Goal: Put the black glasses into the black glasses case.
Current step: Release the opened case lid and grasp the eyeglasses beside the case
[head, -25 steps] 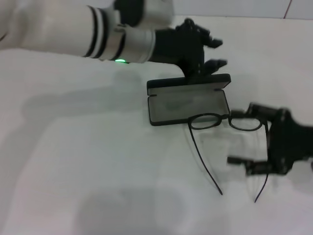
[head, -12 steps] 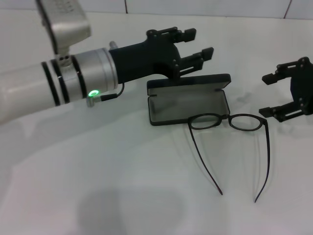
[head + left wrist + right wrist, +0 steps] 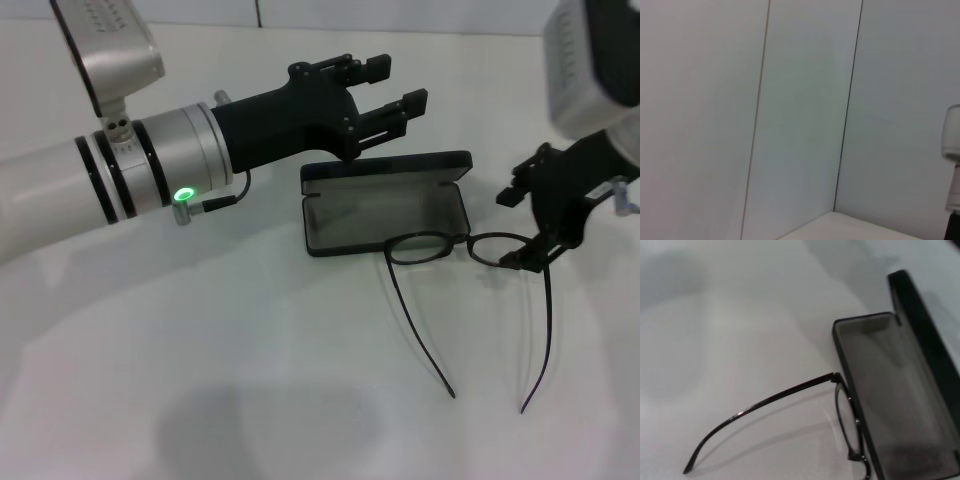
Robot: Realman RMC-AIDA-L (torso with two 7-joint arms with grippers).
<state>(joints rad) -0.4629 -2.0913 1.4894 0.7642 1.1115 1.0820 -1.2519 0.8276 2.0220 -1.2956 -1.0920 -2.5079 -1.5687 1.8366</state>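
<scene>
The black glasses (image 3: 455,245) lie unfolded on the white table, lenses against the front edge of the black glasses case (image 3: 385,215), temple arms pointing toward me. The case is open, grey lining up, with its lid standing at the back. My right gripper (image 3: 520,228) is open, right beside the glasses' right lens and hinge, holding nothing. My left gripper (image 3: 385,90) is open and empty, hovering just behind and above the case lid. The right wrist view shows one lens and temple arm of the glasses (image 3: 842,405) next to the open case (image 3: 890,390).
The white table (image 3: 200,350) spreads to the left and front of the case. A white tiled wall (image 3: 800,100) fills the left wrist view. My left forearm (image 3: 120,180) reaches across the table's left half.
My right gripper has swung in and down to the glasses' right lens. My left gripper has stayed by the case lid since half a second ago. Glasses and case have not moved.
</scene>
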